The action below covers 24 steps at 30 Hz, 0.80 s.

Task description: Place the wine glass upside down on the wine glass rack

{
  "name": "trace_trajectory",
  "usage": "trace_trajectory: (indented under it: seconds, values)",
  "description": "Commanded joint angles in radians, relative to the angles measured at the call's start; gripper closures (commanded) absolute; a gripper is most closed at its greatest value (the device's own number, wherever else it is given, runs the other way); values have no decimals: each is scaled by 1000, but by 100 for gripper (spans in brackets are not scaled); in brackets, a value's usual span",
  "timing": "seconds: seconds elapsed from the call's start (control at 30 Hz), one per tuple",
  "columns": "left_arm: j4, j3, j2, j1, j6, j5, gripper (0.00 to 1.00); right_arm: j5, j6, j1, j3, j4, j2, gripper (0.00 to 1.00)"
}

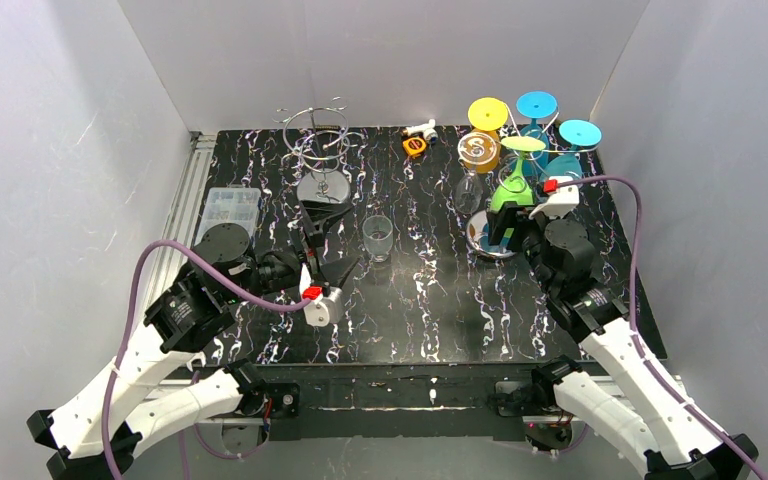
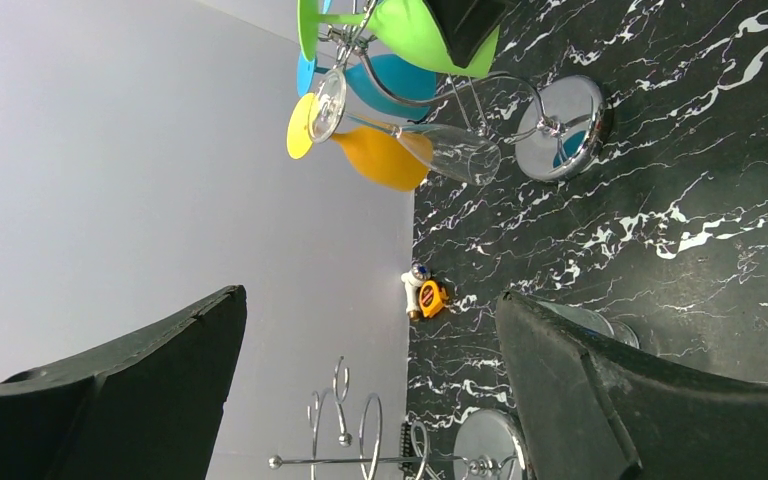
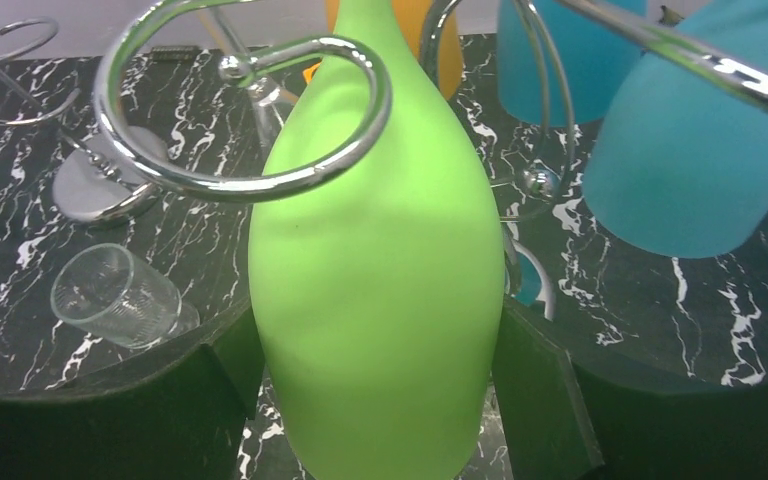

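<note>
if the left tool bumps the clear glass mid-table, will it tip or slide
Probably slides first: the clear glass looks short and stands upright on the smooth marbled table. Being see-through and thin-looking, it's likely light and breakable.

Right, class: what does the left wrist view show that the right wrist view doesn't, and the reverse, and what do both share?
Left wrist only: a small orange tape measure, a white toy figure beside it, and a yellow disc-shaped glass foot. Right wrist only: both fingers of the right gripper against the green wine glass, and a chrome wire loop circling its narrow end. Both: that green glass, the blue glasses, an orange glass and the black marbled table.
</note>
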Motion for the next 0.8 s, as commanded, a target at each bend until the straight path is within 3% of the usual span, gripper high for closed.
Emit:
trace_trajectory:
  seconds: [0.0,0.23,0.77]
  values:
    - [1,1,-10,-4,1,-5,5,-51,-6,-2,-16,88,6,35]
    - [-4,5,-8,-3,9,-7,5,-99,0,-2,-33,92,9,36]
    - [-8,27,32,-3,18,14,5,-217,-11,-1,-111,29,-147,38]
